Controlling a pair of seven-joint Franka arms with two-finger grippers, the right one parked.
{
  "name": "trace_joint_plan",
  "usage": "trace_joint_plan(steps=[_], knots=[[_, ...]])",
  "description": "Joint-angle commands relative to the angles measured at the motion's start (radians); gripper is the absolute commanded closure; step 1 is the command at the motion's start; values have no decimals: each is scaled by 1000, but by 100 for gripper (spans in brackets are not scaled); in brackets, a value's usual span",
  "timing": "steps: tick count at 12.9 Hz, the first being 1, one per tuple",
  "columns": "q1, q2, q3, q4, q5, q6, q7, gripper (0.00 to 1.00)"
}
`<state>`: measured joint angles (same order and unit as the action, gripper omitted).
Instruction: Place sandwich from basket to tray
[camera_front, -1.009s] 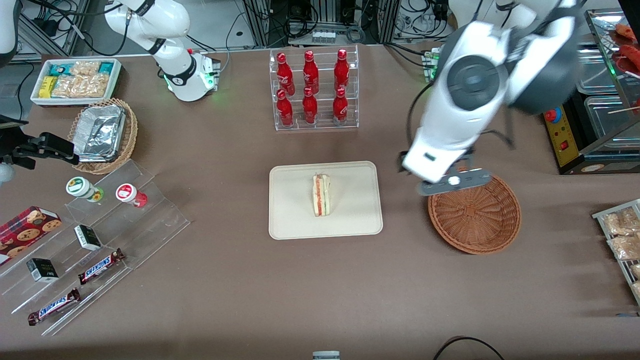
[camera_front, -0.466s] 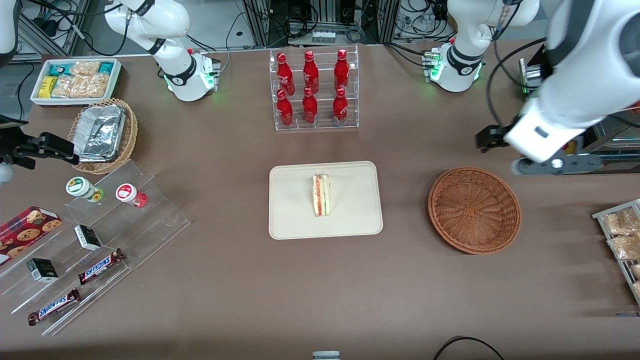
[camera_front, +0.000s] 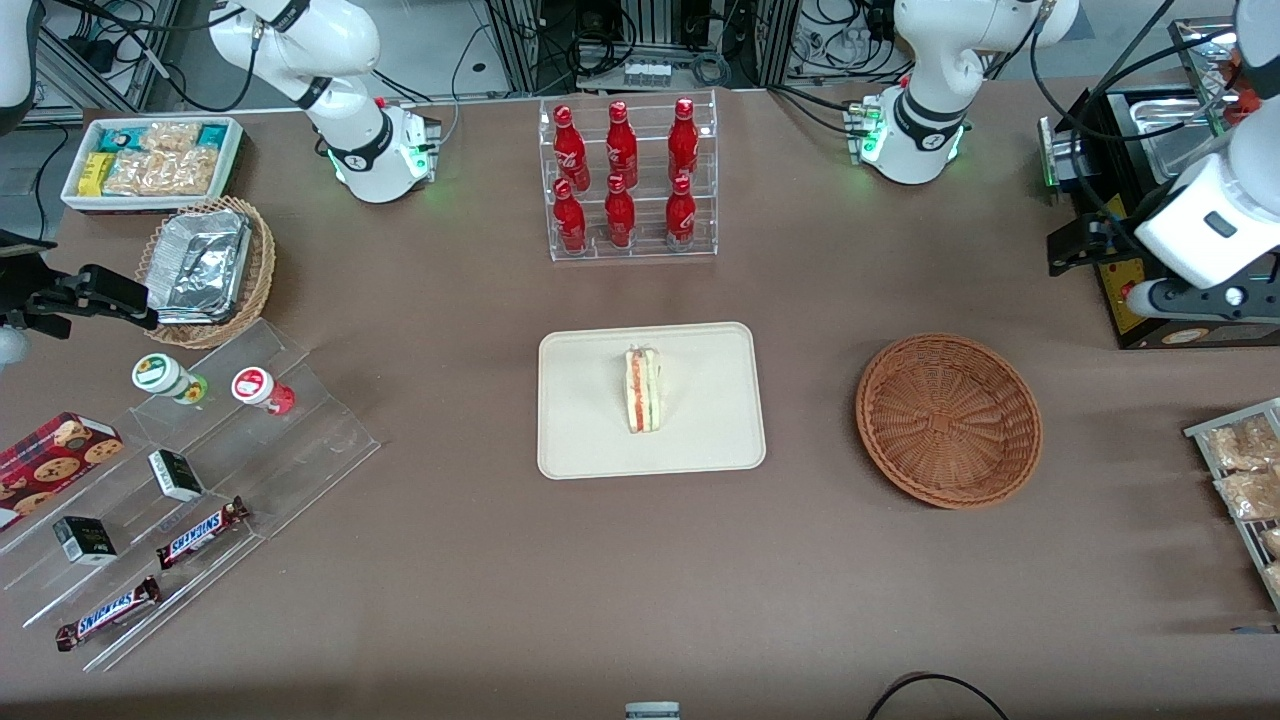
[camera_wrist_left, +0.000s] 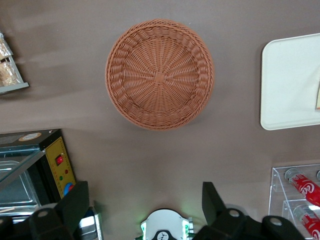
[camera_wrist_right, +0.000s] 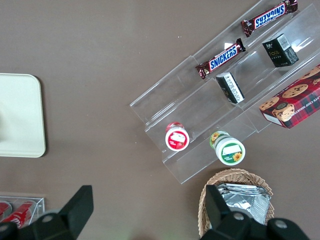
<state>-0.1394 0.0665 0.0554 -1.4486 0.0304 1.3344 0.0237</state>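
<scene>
Hanging high over the working arm's end of the tabletop (camera_front: 480, 600), the gripper (camera_wrist_left: 145, 207) has its two fingers (camera_wrist_left: 75, 205) spread wide with nothing between them. In the front view the gripper (camera_front: 1195, 298) sits above the black toaster oven (camera_front: 1150, 300) at the table edge, well apart from the basket (camera_front: 948, 420).

The basket is empty: the wrist view shows only the woven bottom of the basket (camera_wrist_left: 159, 75). The sandwich (camera_front: 643, 389) stands on the tray (camera_front: 590, 440), near the middle, with its orange-red and green filling turned toward the front camera. It seems to rest on one long edge, though I cannot be fully sure from this height. The tray lies between the basket and the parked arm's end of the tabletop, nearer to the front camera than the rack of red bottles (camera_front: 625, 180).

One second ago the gripper was high over the rim of the basket. Half a second ago it was already higher and away from the basket, toward the table edge. Now it has gone further in that direction and higher. The sandwich, tray and basket have not moved in this time.

I judge that the placing is finished and the arm is only retreating; nothing seems left to do for the task.
</scene>
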Motion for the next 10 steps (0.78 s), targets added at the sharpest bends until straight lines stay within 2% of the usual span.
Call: trace_joint_plan(steps=[1,4,10], knots=[[43,-69,-11,-61,-12,15,64,0],[70,-123,-9,-119,-12,54,67,0],[70,-91,-12,-75,-10,71,65,0]])
